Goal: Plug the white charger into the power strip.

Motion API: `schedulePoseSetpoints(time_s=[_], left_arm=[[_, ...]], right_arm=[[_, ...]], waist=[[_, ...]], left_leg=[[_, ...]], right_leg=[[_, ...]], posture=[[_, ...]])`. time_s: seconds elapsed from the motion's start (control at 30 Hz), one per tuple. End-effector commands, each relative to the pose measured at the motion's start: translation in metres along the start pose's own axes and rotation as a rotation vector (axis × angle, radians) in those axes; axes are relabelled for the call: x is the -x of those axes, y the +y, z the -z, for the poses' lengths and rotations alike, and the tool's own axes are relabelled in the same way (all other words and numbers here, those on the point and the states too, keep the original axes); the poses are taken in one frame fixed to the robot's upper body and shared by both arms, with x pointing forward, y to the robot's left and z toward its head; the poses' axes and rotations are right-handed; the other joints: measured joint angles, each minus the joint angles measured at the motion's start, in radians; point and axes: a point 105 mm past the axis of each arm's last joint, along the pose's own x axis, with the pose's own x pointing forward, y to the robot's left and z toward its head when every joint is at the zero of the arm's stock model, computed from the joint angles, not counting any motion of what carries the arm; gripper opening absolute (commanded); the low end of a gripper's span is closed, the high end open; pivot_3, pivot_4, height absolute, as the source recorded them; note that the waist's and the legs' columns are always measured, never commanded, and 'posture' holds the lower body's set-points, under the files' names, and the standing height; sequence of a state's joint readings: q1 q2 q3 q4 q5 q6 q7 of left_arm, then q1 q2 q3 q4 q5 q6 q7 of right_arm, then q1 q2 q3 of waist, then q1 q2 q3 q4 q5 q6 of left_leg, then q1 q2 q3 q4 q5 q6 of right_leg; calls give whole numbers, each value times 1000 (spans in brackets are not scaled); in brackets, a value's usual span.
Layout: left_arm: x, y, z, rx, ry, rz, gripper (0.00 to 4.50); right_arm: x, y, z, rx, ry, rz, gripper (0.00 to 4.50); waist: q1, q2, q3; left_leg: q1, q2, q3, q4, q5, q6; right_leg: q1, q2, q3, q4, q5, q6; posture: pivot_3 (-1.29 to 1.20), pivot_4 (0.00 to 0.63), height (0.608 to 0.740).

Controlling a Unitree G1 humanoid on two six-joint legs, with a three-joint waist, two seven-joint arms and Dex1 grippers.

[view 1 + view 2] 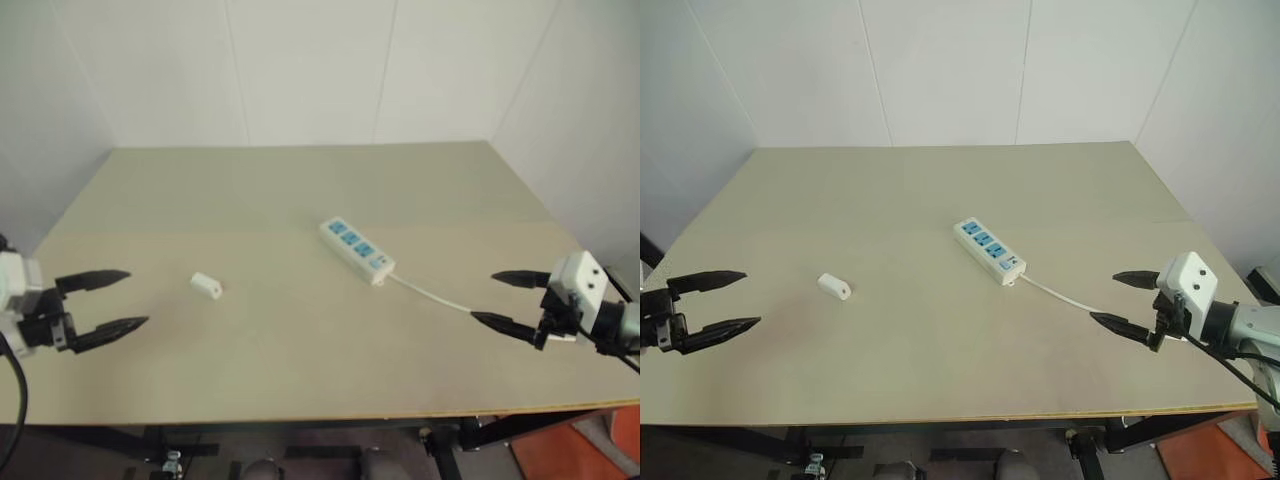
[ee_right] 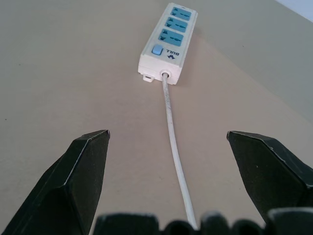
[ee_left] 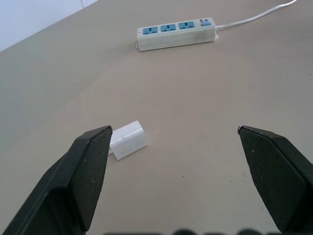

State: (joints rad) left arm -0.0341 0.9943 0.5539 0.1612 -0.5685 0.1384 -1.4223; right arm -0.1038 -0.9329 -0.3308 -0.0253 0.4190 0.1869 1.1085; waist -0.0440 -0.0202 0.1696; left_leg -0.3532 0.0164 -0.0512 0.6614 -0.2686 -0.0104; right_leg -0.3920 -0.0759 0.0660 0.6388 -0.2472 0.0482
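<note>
The white charger [image 1: 206, 285] lies on its side on the beige table, left of centre, also in the left wrist view [image 3: 128, 140]. The power strip [image 1: 356, 250] lies diagonally near the table's middle, three blue sockets up, its white cord [image 1: 432, 294] trailing toward the right. My left gripper [image 1: 112, 300] hovers open at the left side, a short way left of the charger, nothing between its fingers. My right gripper [image 1: 508, 298] hovers open at the right side above the cord, pointing toward the strip [image 2: 169, 36].
The table [image 1: 300, 190] is bare apart from these things. White walls close it in at the back and both sides. The front edge [image 1: 320, 415] runs just below the grippers, with a dark frame and something orange [image 1: 590, 450] underneath.
</note>
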Motion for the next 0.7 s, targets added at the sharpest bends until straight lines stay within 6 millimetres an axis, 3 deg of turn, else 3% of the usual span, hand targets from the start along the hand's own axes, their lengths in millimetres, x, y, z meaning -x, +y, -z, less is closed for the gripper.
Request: schedulePoseSetpoints(time_s=[0.03,0.7], left_arm=[[5,3,-12,-56,3,-16,4491],[7,7,-15,-68,6,-35,4491]], right_arm=[[3,-8,-11,10,-37,36,4500],[-6,-7,-11,18,-66,66,4500]], waist=[[0,0,0],[0,0,0]], left_leg=[[0,0,0,0,0,0],[0,0,0,0,0,0]], right_leg=[[0,0,0,0,0,0],[0,0,0,-1,0,0]], posture=[[0,150,740],[0,150,740]])
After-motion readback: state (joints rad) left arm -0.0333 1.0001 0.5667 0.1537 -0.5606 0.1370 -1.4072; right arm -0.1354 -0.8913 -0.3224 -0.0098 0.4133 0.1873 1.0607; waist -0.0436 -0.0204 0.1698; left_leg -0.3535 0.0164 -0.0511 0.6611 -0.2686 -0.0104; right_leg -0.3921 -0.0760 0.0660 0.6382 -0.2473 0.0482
